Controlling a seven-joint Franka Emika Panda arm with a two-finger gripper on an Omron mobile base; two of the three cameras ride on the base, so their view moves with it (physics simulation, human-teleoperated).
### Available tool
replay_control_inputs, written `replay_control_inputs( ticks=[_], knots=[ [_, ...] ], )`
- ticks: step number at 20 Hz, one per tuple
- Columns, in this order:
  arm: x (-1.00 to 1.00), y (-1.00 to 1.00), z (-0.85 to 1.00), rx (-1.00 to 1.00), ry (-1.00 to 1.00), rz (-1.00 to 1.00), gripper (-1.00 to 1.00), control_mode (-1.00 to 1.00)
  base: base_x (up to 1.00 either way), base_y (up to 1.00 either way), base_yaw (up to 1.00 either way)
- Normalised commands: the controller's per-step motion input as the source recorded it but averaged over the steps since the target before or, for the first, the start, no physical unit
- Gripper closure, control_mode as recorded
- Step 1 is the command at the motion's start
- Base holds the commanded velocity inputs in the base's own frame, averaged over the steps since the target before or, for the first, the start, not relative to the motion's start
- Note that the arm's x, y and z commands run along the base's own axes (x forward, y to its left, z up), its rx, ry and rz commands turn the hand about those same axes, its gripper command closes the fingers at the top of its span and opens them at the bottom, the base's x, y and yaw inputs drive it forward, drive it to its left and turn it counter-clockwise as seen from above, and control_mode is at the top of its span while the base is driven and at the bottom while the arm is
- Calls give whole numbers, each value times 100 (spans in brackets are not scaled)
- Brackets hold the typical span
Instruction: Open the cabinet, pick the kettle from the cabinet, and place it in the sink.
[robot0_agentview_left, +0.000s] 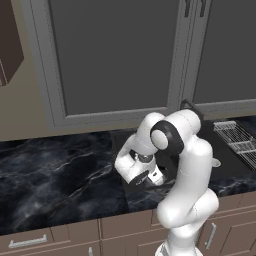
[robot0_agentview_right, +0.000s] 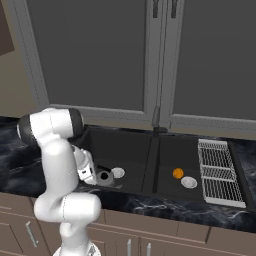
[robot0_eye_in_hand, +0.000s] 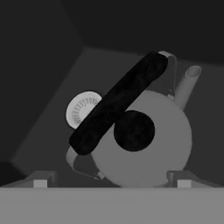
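Note:
A grey kettle (robot0_eye_in_hand: 144, 140) with a black handle and a black lid knob stands on the floor of the dark sink (robot0_eye_in_hand: 48, 113), its spout pointing up and right in the hand view. My gripper (robot0_eye_in_hand: 112, 181) hangs just above it, open, with one fingertip on each side of the kettle's body and apart from it. A round silver drain disc (robot0_eye_in_hand: 83, 108) lies beside the kettle. From the right base view the kettle (robot0_agentview_right: 104, 176) sits in the left basin of the sink (robot0_agentview_right: 125, 145), under my gripper (robot0_agentview_right: 93, 175). A corner of the brown cabinet (robot0_agentview_left: 9, 45) shows high on the left.
A grey wire dish rack (robot0_agentview_right: 217, 170) sits right of the sink. The right basin holds a small orange ball (robot0_agentview_right: 178, 173) and a pale disc (robot0_agentview_right: 188, 182). A dark faucet (robot0_agentview_right: 156, 120) rises behind the sink. Dark marble counter (robot0_agentview_left: 55, 170) stretches to the left, over brown drawers (robot0_agentview_left: 30, 241).

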Motion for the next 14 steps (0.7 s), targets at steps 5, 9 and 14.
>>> replay_control_inputs(
  ticks=[5,9,14],
  knots=[
    [-15,13,30,1,9,0,-100,-100,0,0,0],
    [-7,16,37,0,0,0,-100,-100,0,0,0],
    [-11,13,42,0,0,0,-100,-100,0,0,0]
  ],
)
